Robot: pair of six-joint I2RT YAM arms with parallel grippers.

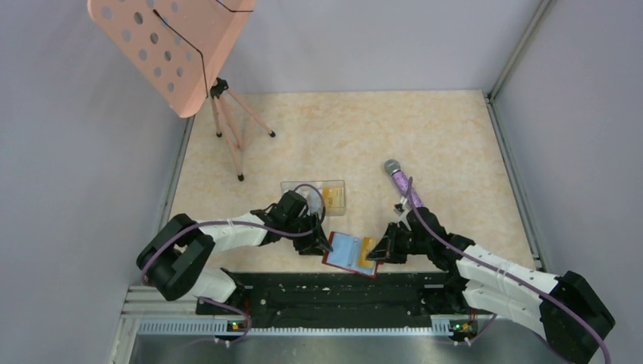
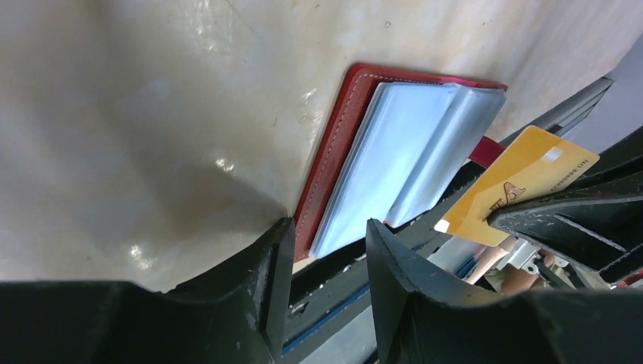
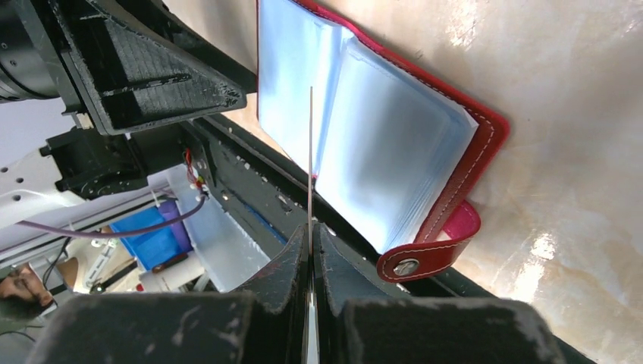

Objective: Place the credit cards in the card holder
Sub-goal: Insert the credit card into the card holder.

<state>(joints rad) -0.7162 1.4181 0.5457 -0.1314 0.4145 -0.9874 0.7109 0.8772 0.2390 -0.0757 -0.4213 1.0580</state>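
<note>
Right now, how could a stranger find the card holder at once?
Look at the beige table, at the middle of its near edge. The card holder lies open there: it alone has a red cover and pale blue plastic sleeves, unlike the clear box of yellow cards behind it.

Looks like a robotics lab test cell. Boxed in by plain grey panels point(image 1: 68, 174) around a marbled bench point(image 1: 356, 129), with a toothed metal rail point(image 1: 334, 326) in front of the left end effector point(image 1: 327, 246) and right end effector point(image 1: 377, 254), both on arms point(image 1: 227, 231) bolted there.
</note>
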